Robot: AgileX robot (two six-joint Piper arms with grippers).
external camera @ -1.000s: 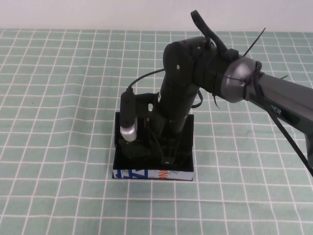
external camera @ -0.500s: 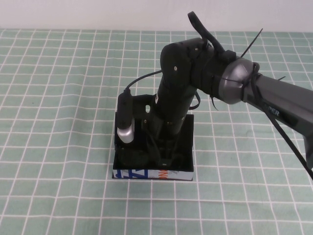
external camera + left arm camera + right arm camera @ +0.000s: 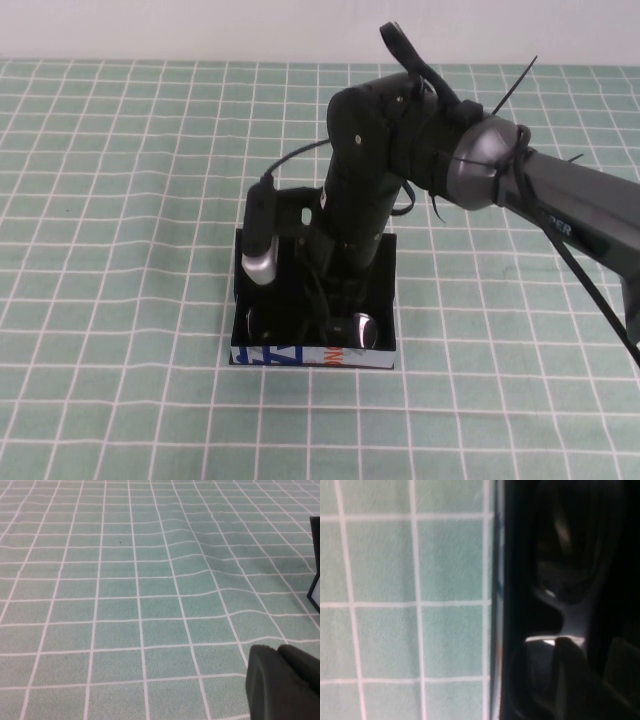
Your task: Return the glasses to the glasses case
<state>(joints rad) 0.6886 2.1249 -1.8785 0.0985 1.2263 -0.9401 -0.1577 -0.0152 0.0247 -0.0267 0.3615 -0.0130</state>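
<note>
The black glasses case (image 3: 310, 356) lies open on the green checked cloth, its printed white front wall toward me. The glasses (image 3: 358, 330) lie inside it along the front wall, both lenses catching light. In the right wrist view the glasses (image 3: 572, 622) show their bridge and lenses inside the case (image 3: 512, 580). My right gripper (image 3: 330, 300) hangs just above the glasses over the case; in the right wrist view it (image 3: 592, 680) stands open with its fingers apart and holds nothing. My left gripper (image 3: 282, 680) is shut and empty, high over bare cloth, with the case's corner (image 3: 316, 587) off to one side.
The right arm and its wrist camera (image 3: 262, 240) cover the back half of the case, so the lid is hidden. Green checked cloth (image 3: 120, 200) surrounds the case on all sides, with a white wall behind the table.
My right gripper has shifted a little over the case. The glasses, hidden under it before, now show lying in the front of the case.
</note>
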